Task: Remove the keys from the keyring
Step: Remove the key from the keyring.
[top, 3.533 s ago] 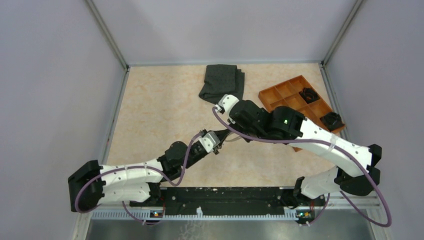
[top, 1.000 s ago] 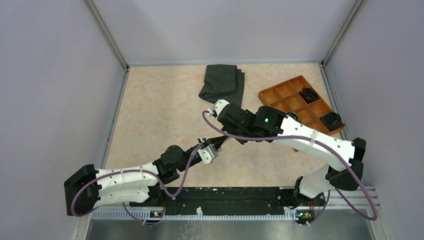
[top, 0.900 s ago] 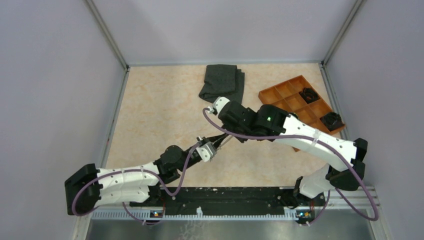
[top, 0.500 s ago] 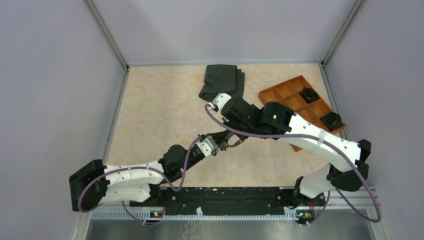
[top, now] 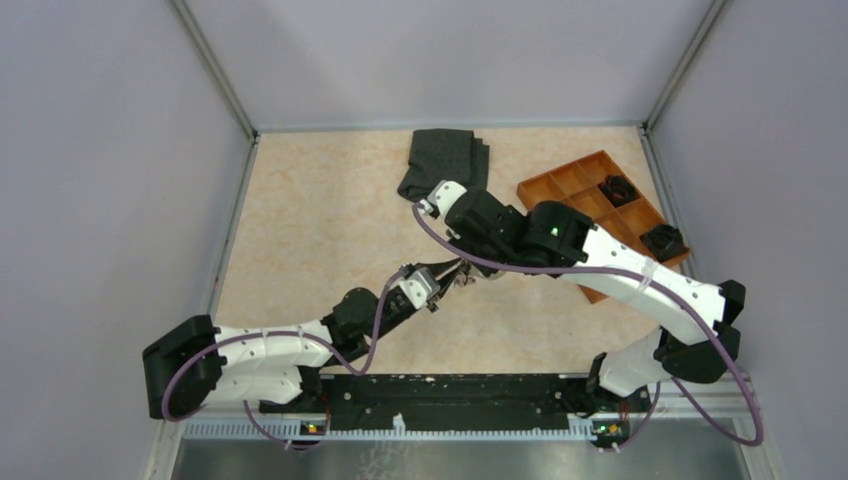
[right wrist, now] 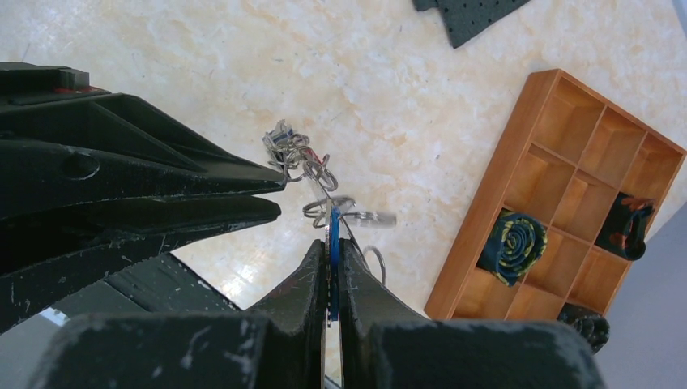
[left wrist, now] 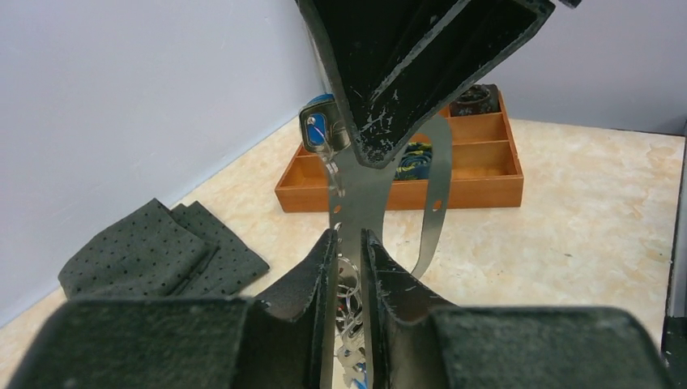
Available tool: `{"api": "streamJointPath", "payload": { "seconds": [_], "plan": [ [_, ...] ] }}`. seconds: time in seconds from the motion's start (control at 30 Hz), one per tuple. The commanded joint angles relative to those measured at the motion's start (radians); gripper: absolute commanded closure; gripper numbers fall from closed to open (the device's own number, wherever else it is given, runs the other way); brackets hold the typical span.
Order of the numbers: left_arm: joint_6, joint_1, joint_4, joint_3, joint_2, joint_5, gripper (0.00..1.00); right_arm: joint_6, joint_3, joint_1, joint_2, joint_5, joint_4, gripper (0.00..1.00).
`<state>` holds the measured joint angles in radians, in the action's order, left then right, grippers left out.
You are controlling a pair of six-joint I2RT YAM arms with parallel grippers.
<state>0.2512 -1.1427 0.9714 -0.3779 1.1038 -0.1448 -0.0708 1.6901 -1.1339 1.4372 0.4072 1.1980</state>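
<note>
Working blue key [right wrist: 332, 223] off, seemingly: R tool [right wrist: 330, 247] clenched on it; L tool [left wrist: 348, 243] straddles keyring [left wrist: 356, 194], grip unclear, mid-air left of tray [left wrist: 486, 193]. Next, probably: L pins band, R slides key free w/o snagging.

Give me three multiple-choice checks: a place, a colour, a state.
1. The cloth lies: A on the table, left of the tray; B inside the tray; C in a gripper.
2. The key head in the right gripper is: A red; B blue; C green.
3. That gripper is: A wide open; B shut on the key; C shut on the cloth.
1 A: it lies beside the tray. 2 B: blue shows between its fingers. 3 B: both fingers press the key.
</note>
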Motion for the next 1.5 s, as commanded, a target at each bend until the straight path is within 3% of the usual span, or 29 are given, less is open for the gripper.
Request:
{"api": "streamJointPath", "payload": {
  "seconds": [0.0,0.43,1.47],
  "plan": [
    [-0.034,-0.005,0.053,-0.035,-0.022,-0.004,0.77,0.004,0.051,0.008,-0.041,0.032,-0.035,1.00],
    [-0.024,-0.005,0.053,-0.067,-0.029,-0.008,0.66,-0.002,0.063,0.007,-0.026,0.015,-0.028,1.00],
    [-0.029,-0.005,0.076,-0.119,0.052,-0.056,0.68,-0.003,0.074,-0.004,-0.014,0.008,-0.015,1.00]
  ]
}}
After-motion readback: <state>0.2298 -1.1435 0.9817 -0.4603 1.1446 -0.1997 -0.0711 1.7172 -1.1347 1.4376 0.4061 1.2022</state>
